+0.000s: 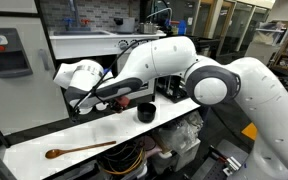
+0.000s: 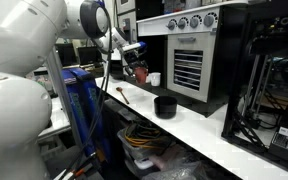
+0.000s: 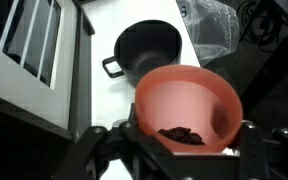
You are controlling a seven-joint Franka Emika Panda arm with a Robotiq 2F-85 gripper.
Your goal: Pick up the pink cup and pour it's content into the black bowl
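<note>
Because the small pinkish-red plastic tumbler [image 1: 124, 103] looks light, stiff and smooth, a squeeze across its mid-wall should hold it; in an exterior view it is near the small round black bowl [image 1: 145, 113]; in an exterior view the gripper [image 2: 136, 70] carries it; the wrist view shows the jaws closed on its wall, dark contents [image 3: 184, 133] inside, the bowl ahead.

dim, low-resolution views; soft wrist foreground, bright white counter glare

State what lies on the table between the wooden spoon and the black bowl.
Nothing: the white table between the wooden spoon and the black bowl is bare, in both exterior views.
</note>
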